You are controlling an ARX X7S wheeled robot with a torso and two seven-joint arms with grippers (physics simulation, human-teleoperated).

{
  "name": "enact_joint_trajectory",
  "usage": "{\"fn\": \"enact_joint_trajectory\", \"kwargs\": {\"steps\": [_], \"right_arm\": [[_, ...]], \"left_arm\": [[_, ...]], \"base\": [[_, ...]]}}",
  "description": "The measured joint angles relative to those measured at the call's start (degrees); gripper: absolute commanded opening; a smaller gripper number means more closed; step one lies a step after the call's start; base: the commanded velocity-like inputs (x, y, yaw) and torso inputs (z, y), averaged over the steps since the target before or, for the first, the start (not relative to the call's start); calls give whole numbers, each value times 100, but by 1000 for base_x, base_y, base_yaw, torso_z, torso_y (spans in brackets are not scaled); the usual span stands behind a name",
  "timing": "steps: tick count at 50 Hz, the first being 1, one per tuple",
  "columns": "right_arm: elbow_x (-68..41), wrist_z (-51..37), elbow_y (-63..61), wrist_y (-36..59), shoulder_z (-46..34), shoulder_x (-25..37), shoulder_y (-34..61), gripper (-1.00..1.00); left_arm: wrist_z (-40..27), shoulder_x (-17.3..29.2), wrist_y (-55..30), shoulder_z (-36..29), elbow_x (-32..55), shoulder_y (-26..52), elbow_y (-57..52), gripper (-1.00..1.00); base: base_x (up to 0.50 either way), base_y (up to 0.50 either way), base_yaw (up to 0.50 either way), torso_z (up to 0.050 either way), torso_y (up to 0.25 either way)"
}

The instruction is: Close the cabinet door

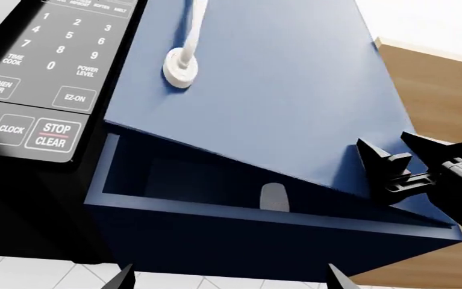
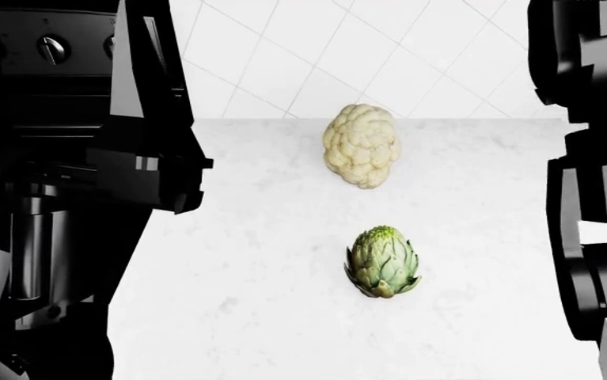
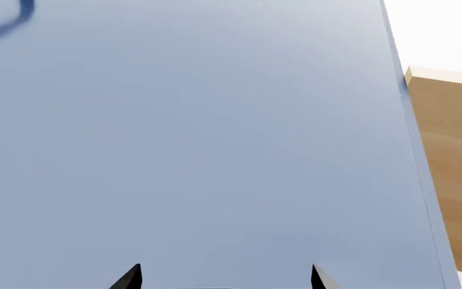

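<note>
Blue cabinet door ajar; right tool at its edge, spread wide.

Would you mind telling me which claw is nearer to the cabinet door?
Right. The right claw sits at the blue cabinet door, by its hinged edge; the left claw views the door from farther back.

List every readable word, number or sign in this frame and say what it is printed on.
All text is on the black microwave control panel in the left wrist view:
"1" "2" "3" "4" "5" "6" "7" "8" "9" "0"
"TIME COOK"
"POWER LEVEL"
"KITCHEN TIMER"
"EZ-ON"
"CLOCK"
"STOP CLEAR"
One button cut off at the edge, ending "RT"
Top row of labels: too small to read
Head and right wrist views: no text.
</note>
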State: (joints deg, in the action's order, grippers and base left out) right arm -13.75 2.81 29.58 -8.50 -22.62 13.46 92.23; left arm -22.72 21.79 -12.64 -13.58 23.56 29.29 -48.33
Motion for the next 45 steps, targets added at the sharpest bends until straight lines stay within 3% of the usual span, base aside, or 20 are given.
{"fn": "enact_joint_trajectory", "kwargs": {"steps": [8, 15, 34, 45], "right_arm": [[297, 204, 1964, -1189, 23, -497, 533, 100], [588, 200, 2745, -1697, 251, -757, 702, 100], [1035, 15, 2606, -1599, 597, -966, 557, 100], [1044, -110, 1721, -1472, 676, -984, 536, 100]], "left_arm": [[-28, 95, 35, 116, 37, -59, -26, 100], [-43, 189, 97, 245, 63, -143, -37, 100], [-93, 290, 151, 371, 117, -186, -47, 100], [-92, 353, 129, 317, 18, -177, -48, 100]], "base": [[3, 0, 0, 0, 0], [2, 0, 0, 0, 0], [2, 0, 2, 0, 0], [3, 1, 4, 16, -250]]}}
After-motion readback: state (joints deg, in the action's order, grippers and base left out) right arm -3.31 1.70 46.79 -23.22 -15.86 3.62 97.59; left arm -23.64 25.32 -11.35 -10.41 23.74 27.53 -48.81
